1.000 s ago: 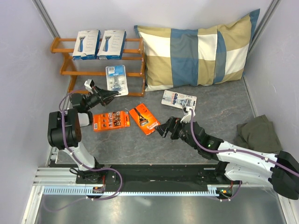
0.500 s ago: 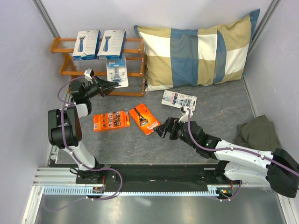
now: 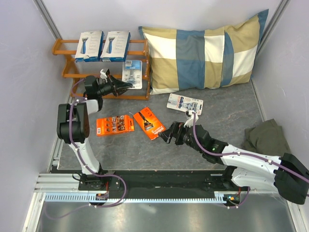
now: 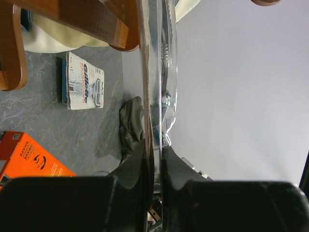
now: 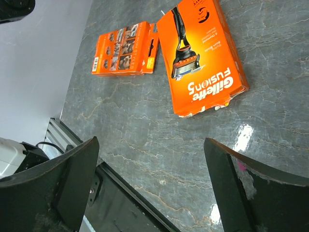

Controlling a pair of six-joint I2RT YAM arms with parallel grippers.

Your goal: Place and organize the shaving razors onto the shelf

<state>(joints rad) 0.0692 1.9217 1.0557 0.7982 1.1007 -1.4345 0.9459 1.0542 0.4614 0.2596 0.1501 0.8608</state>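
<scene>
Blister pack (image 3: 133, 72) has been carried right along shelf (image 3: 65, 47), pinched by left claw (image 3: 126, 85). Left wrist: pack seen edge-on between closed fingers (image 4: 130, 179). Right wrist: right claw (image 5: 149, 145) spread wide, empty, over desk (image 5: 289, 121); orange pack (image 5: 200, 58) lying farther.

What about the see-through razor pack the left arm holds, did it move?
Yes. The clear blister pack, pinched in the left gripper, slid rightward along the shelf front, toward the pillow.
</scene>
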